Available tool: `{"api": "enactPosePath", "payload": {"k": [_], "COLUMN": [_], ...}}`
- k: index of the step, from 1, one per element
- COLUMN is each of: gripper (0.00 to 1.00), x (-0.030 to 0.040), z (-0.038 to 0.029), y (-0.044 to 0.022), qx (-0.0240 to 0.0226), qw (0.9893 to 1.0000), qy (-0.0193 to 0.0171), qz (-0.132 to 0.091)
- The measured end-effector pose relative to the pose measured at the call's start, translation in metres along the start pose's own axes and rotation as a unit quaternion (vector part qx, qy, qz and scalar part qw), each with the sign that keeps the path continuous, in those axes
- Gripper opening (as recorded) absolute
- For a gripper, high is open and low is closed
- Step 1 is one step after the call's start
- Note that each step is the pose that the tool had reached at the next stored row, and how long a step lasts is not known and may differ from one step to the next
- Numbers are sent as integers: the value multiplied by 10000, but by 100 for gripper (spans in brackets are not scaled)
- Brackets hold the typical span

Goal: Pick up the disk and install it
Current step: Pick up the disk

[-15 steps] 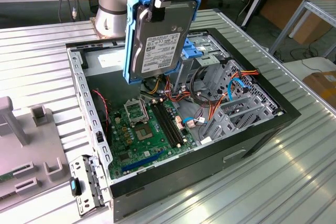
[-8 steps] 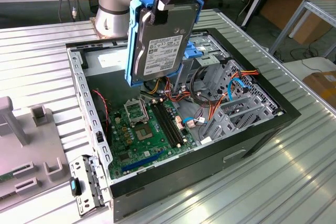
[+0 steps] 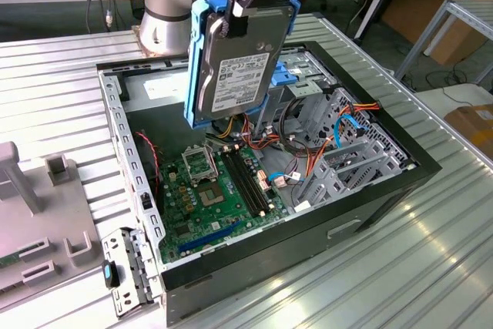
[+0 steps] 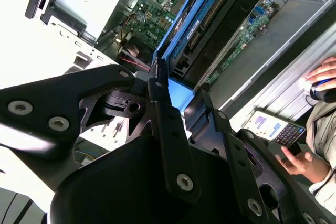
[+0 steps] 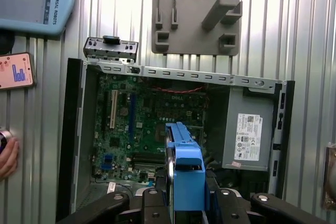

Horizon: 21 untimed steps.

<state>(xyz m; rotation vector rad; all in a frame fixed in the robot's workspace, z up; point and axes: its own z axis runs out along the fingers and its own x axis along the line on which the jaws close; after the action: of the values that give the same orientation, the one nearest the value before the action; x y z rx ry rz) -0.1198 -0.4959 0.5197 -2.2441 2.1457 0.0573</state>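
Black hand [image 4: 181,85] gripping disk [image 3: 243,67], upright over open computer case [image 3: 308,229]; far fingertip hidden behind it in exterior view

Bright, even light fills the exterior view; the ribbed metal table [image 3: 431,267] throws pale glare at the frame's lower right, and the open computer case [image 3: 308,267] holds soft shadow inside. The disk [image 3: 243,59] shows a dull sheen on its metal face. In the second wrist view the table burns out to plain white against the near-black gripper [image 4: 181,82]. In the first wrist view its ribs gleam in streaks.
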Motion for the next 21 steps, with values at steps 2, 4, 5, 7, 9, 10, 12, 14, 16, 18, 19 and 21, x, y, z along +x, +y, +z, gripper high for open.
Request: {"api": "enactPosePath", "payload": {"k": [2, 4, 5, 7, 9, 10, 12, 14, 16, 18, 19, 21], "gripper": [36, 36, 36, 36, 36, 36, 36, 36, 36, 36, 36, 36], "x": [11, 18, 24, 50, 80, 98, 144, 176, 210, 215, 217, 221], "z": [-1, -1, -1, -2, -4, -5, -8, -9, -9, -7, -6, -4], "y": [0, 0, -2, -6, -13, -18, -37, -49, -74, -119, -143, -218], "qx": [0, 0, 0, 0, 0, 0, 0, 0, 0, 0, 1, 1], "qw": [10000, 10000, 10000, 10000, 10000, 10000, 10000, 10000, 10000, 10000, 10000, 10000], "qy": [0, 0, 0, -1, 0, 0, 0, 0, -1, 1, 1, 1], "qz": [0, 0, -1, 0, 0, 0, 0, 0, 3, 11, 14, 17]}}
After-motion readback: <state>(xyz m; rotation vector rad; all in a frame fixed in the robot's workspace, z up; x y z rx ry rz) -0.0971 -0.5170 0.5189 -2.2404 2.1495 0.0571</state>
